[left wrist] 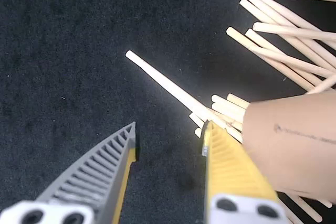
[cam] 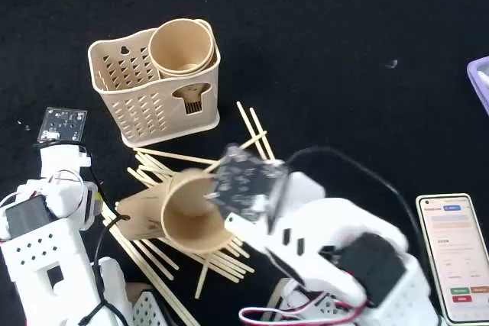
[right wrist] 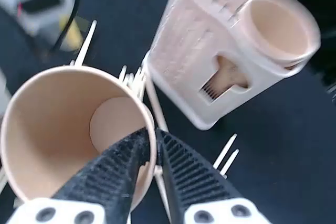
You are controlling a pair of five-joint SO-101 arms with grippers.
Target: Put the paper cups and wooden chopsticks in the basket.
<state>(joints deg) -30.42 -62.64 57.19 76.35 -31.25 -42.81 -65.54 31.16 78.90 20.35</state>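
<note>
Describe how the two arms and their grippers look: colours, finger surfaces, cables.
Both arms are white plastic with black motors. The left gripper has one grey and one yellow ribbed finger; the right gripper has two black ribbed fingers. A black cable loops over the right arm.

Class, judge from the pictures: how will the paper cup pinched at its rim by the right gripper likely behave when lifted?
The paper cup looks thin-walled and empty, so probably light. The right gripper pinches one wall at the rim, so it may flex or swing. Laid sideways, its round tapered body would likely roll.
</note>
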